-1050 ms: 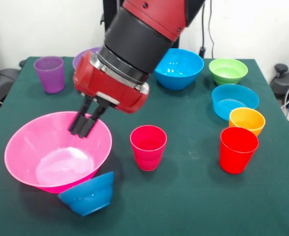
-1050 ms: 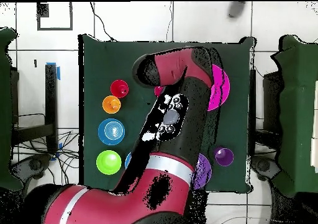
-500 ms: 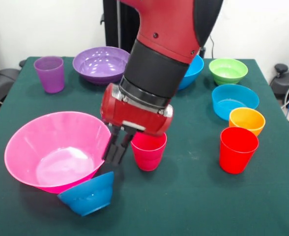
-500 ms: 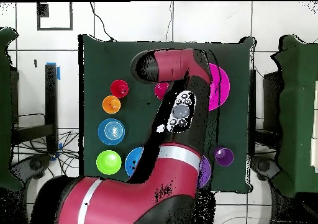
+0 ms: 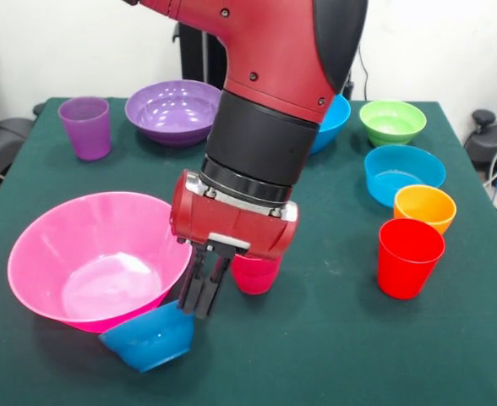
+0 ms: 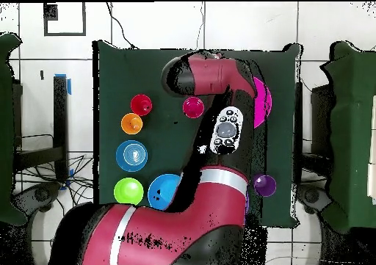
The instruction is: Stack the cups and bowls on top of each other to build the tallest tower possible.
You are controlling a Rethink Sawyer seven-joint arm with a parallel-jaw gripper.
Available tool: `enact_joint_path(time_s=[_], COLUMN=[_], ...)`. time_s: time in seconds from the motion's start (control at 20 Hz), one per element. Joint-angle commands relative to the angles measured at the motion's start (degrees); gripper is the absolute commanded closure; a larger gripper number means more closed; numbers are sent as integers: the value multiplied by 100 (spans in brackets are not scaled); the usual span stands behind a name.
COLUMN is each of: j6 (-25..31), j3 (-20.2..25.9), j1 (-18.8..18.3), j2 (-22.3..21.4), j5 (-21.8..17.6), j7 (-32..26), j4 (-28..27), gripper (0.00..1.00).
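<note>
The magenta cup [image 5: 255,275] is largely hidden behind the gripper [image 5: 199,306], whose fingers (nearly together) are seen above the tilted small blue bowl [image 5: 150,338] beside the huge pink bowl [image 5: 37,245].

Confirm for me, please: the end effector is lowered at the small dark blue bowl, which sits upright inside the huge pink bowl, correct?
Not quite. In the front view the end effector is indeed lowered above the small dark blue bowl, but that bowl is not inside the huge pink bowl. It lies tipped on the table, wedged against the pink bowl's outer wall on its near side.
</note>
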Motion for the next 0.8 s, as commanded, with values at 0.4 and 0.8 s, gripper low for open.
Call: enact_joint_path(time_s=[0.4,0.8], j6=[171,528], j3=[403,242], j1=[132,237], j2=[412,547], j5=[-179,-110], j7=[293,330], j4=[147,28], gripper=[0,0])
